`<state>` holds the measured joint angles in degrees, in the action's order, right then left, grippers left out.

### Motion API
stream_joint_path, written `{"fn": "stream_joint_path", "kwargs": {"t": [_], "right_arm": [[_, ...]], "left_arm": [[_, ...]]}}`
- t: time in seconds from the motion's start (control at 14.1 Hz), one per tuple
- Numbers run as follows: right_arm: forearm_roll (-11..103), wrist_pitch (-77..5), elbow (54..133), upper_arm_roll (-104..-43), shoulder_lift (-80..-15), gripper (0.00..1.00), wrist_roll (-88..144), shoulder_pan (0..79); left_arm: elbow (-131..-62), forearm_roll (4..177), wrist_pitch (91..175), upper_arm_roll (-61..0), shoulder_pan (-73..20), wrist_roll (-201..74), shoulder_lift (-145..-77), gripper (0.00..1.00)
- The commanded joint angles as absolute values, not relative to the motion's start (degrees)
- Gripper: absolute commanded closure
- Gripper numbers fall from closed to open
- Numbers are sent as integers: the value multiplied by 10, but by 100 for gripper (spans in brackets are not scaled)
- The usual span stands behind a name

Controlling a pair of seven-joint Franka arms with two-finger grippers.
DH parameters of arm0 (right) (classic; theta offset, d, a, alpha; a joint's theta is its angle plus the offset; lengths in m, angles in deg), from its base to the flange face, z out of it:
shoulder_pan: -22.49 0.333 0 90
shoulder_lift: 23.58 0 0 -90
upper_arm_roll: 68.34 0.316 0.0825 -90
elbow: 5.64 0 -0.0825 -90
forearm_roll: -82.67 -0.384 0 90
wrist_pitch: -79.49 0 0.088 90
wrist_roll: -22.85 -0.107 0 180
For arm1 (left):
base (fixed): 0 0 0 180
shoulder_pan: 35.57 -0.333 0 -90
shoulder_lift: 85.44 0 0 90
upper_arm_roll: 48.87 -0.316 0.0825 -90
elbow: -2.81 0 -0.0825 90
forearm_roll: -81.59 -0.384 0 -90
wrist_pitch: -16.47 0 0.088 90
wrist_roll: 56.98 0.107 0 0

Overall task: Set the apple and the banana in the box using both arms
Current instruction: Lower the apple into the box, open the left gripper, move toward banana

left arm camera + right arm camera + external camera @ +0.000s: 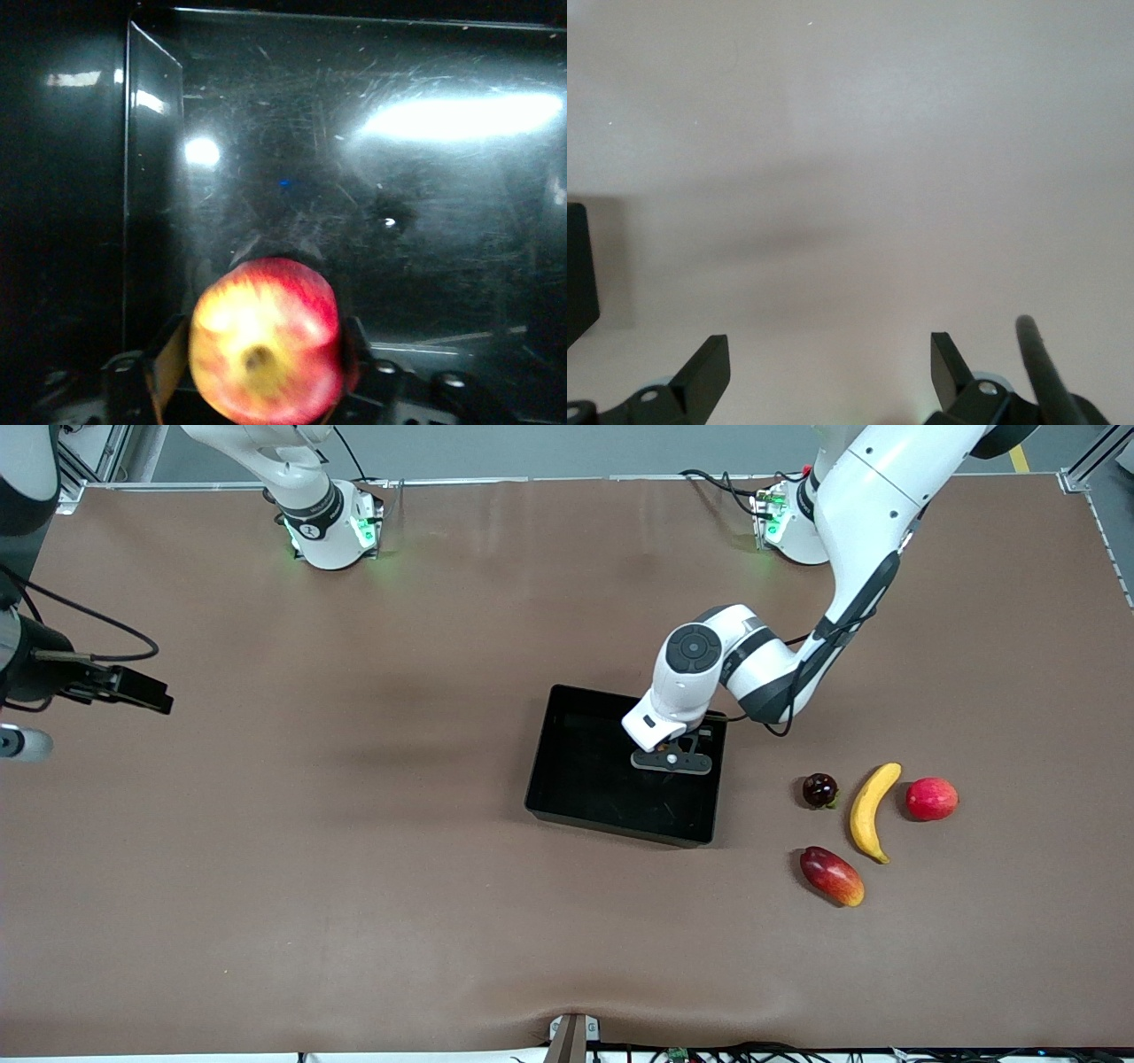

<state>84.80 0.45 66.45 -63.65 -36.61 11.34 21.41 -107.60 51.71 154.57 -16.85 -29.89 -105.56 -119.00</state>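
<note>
My left gripper [671, 762] is low over the black box [576, 779], near the box's wall toward the left arm's end. In the left wrist view it is opening around the apple [266, 350], red with a yellow patch around its stem dimple, above the box's glossy floor [372, 195]. The apple is hidden under the hand in the front view. The banana [871, 810] lies on the table beside the box, toward the left arm's end. My right gripper [146, 691] waits over bare table at the right arm's end, open and empty [830, 372].
Around the banana lie a plain pinkish-red apple [931, 798], a red-and-yellow mango [831, 875] nearer the front camera, and a small dark round fruit [819, 789] between the banana and the box. The brown table [354, 868] stretches wide around the box.
</note>
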Motion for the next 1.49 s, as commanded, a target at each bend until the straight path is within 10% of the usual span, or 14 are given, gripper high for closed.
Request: {"fn": "stream_joint_path", "kwargs": {"t": [0.0,0.28,0.64,1.42], "right_arm": [[861,-65,833,-628,-258,0,120,200],[856,-96,916,-629,-206,0,182,193],[841,-84,830,-629,-234,0,201,177],[824,-63,817,-626,-237,0,201,149]], "left_arm": [[-1046,502,1509,-169,-294,-1076,-1187,0],[-1007,513,1420,-161,-308,-1048,-1148,0],[-883,609,1262,-141,-377,-905,-1128,0],[-970,601,1377,-135,-617,-487,-1134,0]]}}
